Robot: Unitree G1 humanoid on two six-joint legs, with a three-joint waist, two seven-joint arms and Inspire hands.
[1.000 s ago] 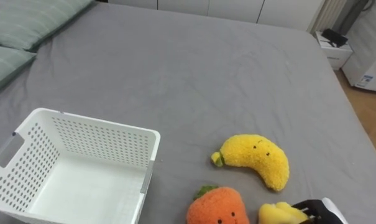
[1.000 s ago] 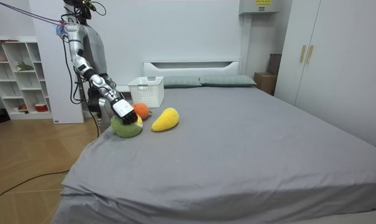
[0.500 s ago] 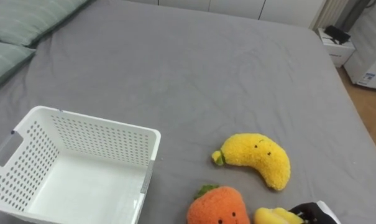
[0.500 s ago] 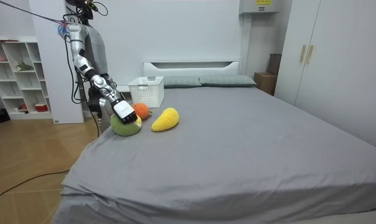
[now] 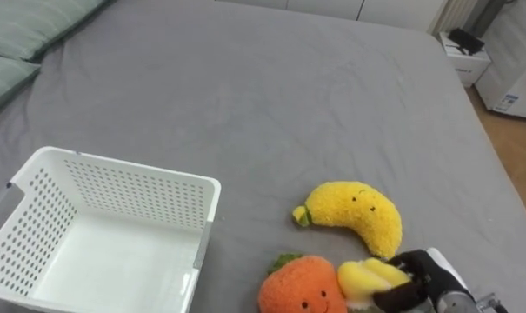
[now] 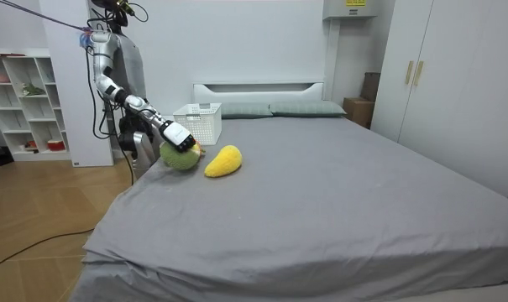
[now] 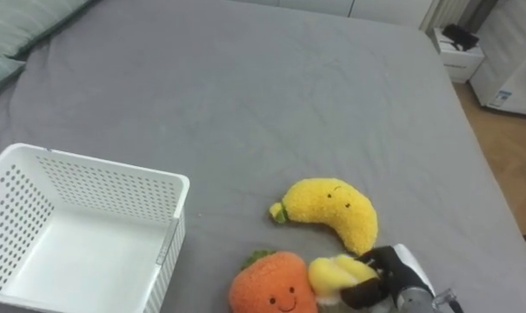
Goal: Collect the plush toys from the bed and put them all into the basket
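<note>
Fingers [image 5: 412, 265] on the right hand [image 5: 428, 276] are curled tight round a yellow-green plush toy [image 5: 360, 276], so it's got a proper grip on that one. That's down in the lower right of the eye views. The toy sits right up against the orange plush [image 5: 302, 287], which has a little face and green leaves on top. I can't tell if it's actually clear of the sheet.

Just past those two there's a yellow banana plush [image 5: 354, 213] lying on the grey bed [image 5: 245, 104], not touching the hand. A white perforated basket [image 5: 115, 187] sits on the bed off to the robot's left, well apart from the toys, with nothing in it that I can see. Green pillows [image 5: 28, 26] are up in the far left corner.

In the room view the robot stands at the side of the bed on the room view's left, with its arm reaching out over the mattress.
</note>
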